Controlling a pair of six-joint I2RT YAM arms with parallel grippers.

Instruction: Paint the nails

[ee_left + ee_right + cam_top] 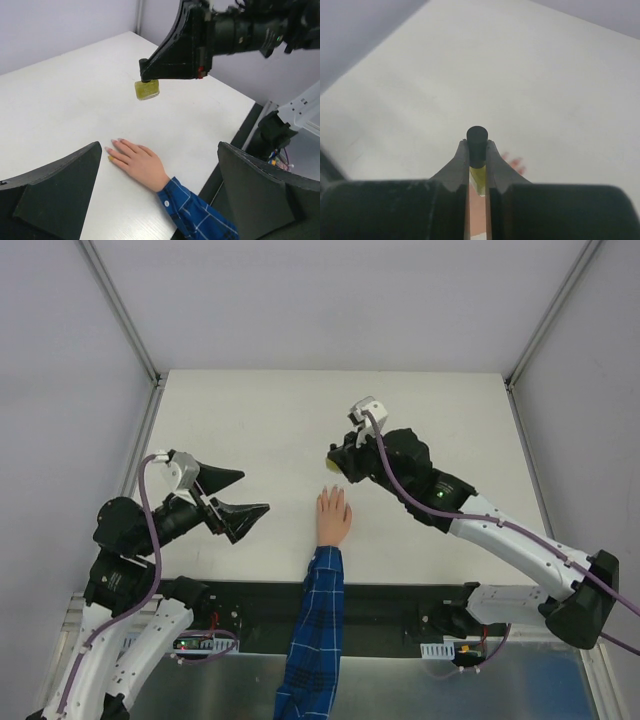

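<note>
A peach mannequin hand (pixel 332 518) in a blue plaid sleeve (pixel 315 630) lies flat on the white table, fingers pointing away. Its pale pink nails (pixel 115 144) show in the left wrist view; the nearest fingertip (pixel 110 158) looks yellow. My right gripper (pixel 338 465) is shut on the black cap (pixel 477 142) of a small yellow polish bottle (pixel 147 89). It holds the bottle above the table, just beyond the fingertips (pixel 515 162). My left gripper (pixel 255 492) is open and empty, left of the hand and aimed at it (pixel 159 145).
The white table (pixel 250 420) has grey walls on three sides. A black strip (pixel 400 600) runs along the near edge under the sleeve, with the arm bases at it.
</note>
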